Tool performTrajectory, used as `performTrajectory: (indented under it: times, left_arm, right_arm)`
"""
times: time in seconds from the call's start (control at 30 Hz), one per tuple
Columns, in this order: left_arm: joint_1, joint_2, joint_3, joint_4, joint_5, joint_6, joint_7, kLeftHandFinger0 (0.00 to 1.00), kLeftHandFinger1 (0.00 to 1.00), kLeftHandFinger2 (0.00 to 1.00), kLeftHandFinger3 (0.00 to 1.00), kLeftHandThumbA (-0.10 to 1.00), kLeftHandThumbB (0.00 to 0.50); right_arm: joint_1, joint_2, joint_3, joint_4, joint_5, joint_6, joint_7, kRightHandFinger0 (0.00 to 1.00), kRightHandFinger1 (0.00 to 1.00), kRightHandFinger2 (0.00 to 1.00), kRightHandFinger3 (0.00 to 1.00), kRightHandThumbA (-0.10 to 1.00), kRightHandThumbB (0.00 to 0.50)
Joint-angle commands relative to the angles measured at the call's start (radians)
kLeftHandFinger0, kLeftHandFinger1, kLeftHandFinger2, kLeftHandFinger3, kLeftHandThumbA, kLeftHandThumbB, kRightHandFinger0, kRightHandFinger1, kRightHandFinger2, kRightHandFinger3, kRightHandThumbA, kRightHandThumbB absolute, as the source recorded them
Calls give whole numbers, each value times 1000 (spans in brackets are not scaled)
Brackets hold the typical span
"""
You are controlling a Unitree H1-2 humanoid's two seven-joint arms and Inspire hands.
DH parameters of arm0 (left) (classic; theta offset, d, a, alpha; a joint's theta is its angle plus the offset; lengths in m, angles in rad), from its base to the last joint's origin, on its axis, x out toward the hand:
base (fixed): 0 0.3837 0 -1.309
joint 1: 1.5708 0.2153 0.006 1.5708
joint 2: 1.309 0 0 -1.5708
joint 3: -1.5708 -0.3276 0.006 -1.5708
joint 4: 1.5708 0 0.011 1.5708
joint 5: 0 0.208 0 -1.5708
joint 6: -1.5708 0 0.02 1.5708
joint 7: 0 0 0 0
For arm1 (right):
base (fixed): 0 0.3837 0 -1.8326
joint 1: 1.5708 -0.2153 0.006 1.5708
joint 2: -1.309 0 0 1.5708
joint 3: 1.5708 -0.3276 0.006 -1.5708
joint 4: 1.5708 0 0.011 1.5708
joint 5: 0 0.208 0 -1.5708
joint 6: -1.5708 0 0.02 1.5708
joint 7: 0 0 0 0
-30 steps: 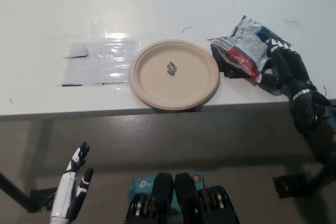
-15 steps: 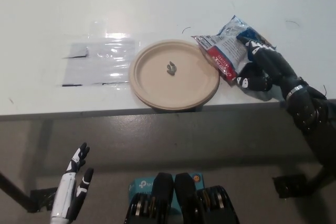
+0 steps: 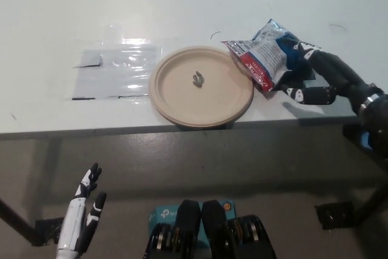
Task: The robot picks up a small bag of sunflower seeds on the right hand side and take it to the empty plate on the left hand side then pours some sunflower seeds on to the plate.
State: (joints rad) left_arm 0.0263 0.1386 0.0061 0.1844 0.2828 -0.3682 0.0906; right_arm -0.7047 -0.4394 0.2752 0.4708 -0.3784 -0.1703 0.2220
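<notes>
white surface [image 3: 182, 4] | right hand [image 3: 315, 80] open beside seed bag [image 3: 262, 59] at plate [image 3: 201, 87] rim | left hand [image 3: 82, 222] low, fingers apart, empty

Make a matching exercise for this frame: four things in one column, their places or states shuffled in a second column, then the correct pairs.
Column 1
1. crinkled red, white and blue foil seed bag
2. round beige paper plate
3. white left robot hand
4. clear plastic sheet

Column 2
A. lying flat on the table, left of the plate
B. hanging open below the table edge
C. beside the open black right robot hand, one corner over the plate rim
D. carrying a few seeds at its centre

Pairs: 1-C, 2-D, 3-B, 4-A
</notes>
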Motion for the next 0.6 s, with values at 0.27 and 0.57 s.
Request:
performTrajectory:
  times: [0.27,0.57]
  left_arm:
    - [-70,4,0,2,-12,-15,9,1000,1000,1000,1000,1000,302]
    - [-151,-11,-32,57,-6,-38,-4,1000,1000,1000,1000,1000,382]
  right_arm:
    - [298,28,-305,-617,209,14,-103,1000,1000,1000,1000,1000,443]
    - [611,219,-320,-895,218,-255,-202,1000,1000,1000,1000,1000,335]
